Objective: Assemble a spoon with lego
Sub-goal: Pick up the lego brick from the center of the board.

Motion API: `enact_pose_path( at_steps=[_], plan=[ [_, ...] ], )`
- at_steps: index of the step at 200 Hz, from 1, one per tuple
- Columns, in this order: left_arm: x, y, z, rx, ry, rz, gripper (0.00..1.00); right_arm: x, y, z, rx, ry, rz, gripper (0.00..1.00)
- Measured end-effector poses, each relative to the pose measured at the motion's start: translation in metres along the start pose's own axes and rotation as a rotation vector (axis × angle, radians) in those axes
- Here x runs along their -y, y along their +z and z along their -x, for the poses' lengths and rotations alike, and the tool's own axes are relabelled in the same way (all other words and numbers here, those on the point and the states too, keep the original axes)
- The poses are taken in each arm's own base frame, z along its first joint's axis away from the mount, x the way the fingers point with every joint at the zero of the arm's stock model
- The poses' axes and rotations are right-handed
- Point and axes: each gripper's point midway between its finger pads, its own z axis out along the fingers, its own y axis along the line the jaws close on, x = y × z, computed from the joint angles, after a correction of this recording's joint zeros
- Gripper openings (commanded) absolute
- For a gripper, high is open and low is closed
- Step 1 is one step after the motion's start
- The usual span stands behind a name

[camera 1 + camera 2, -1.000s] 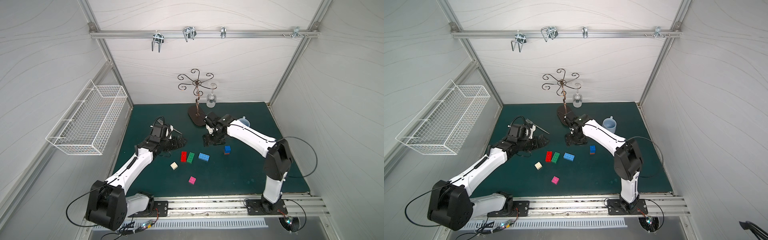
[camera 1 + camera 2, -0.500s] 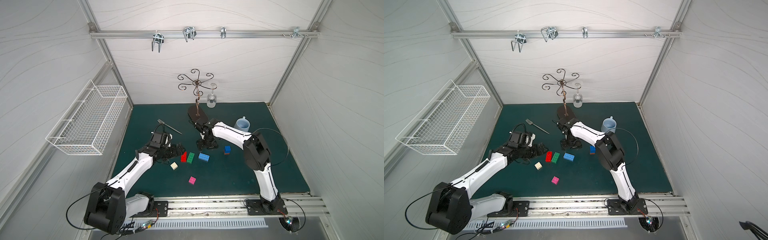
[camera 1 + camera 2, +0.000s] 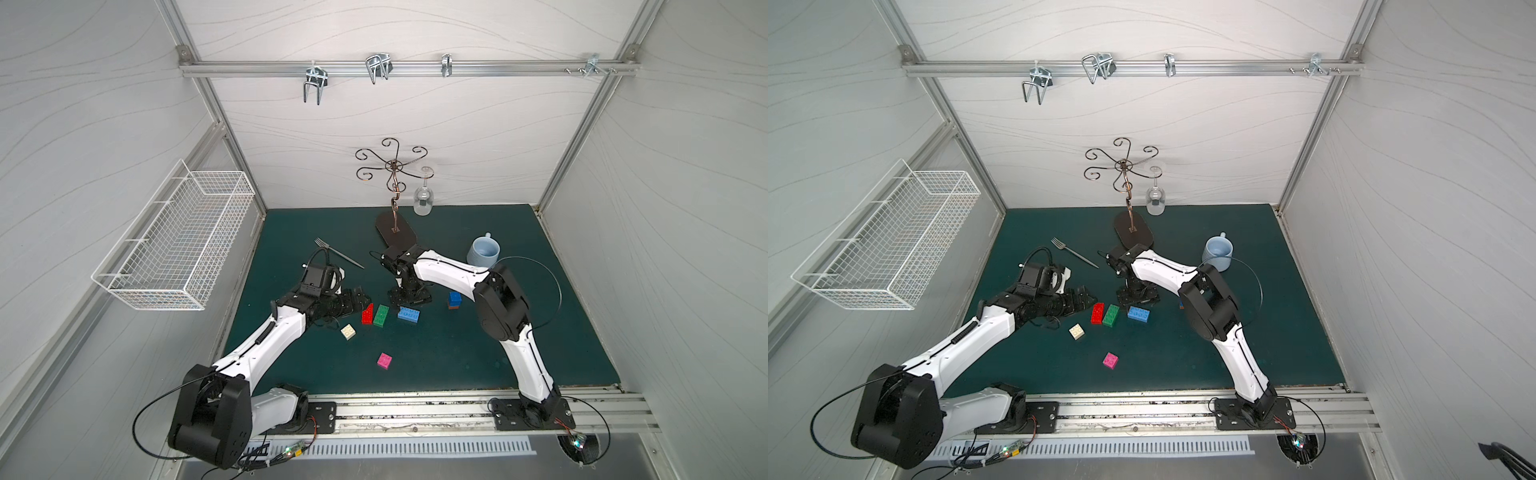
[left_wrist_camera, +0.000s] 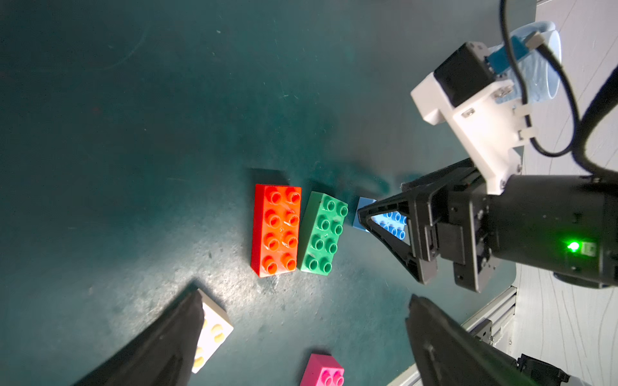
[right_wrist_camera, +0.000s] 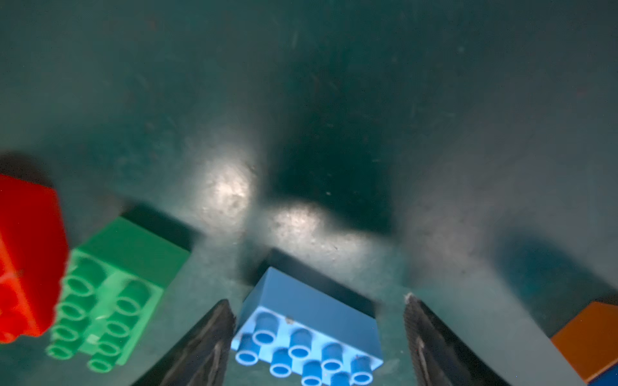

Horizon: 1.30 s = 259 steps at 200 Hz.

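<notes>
The lego lies loose on the green mat: red brick, green brick and light blue brick in a row, white brick and pink brick nearer the front, and a blue-on-orange stack to the right. My left gripper is open beside the red brick, holding nothing. My right gripper points down, open, straddling the light blue brick with a gap on one side. The spoon is out of view.
A metal fork lies behind the left gripper. A pale blue mug, a dark stand base and a hanging wine glass stand at the back. A wire basket hangs on the left wall.
The right arm folded inward and its gripper came down over the light blue brick, jaws a little wider. The left gripper moved forward from near the fork to the red brick.
</notes>
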Motion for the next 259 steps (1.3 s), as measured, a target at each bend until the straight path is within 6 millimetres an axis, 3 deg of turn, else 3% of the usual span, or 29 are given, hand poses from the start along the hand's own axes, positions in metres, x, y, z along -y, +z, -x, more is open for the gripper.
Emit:
enact_pose_path(
  at_steps=[65, 194, 231, 259],
  plan=[
    [-0.003, 0.002, -0.003, -0.006, -0.004, 0.003, 1.00, 0.020, 0.006, -0.033, -0.063, 0.000, -0.054, 0.82],
    [-0.003, 0.002, -0.003, -0.006, -0.003, 0.004, 1.00, 0.017, 0.006, -0.028, -0.043, -0.071, -0.042, 0.81],
    [-0.003, 0.002, -0.003, -0.005, -0.003, 0.003, 1.00, 0.016, 0.006, -0.026, -0.035, -0.093, -0.038, 0.76],
    [-0.003, 0.002, -0.004, -0.006, -0.003, 0.003, 1.00, 0.017, 0.006, -0.025, -0.034, -0.104, -0.041, 0.67]
  ],
)
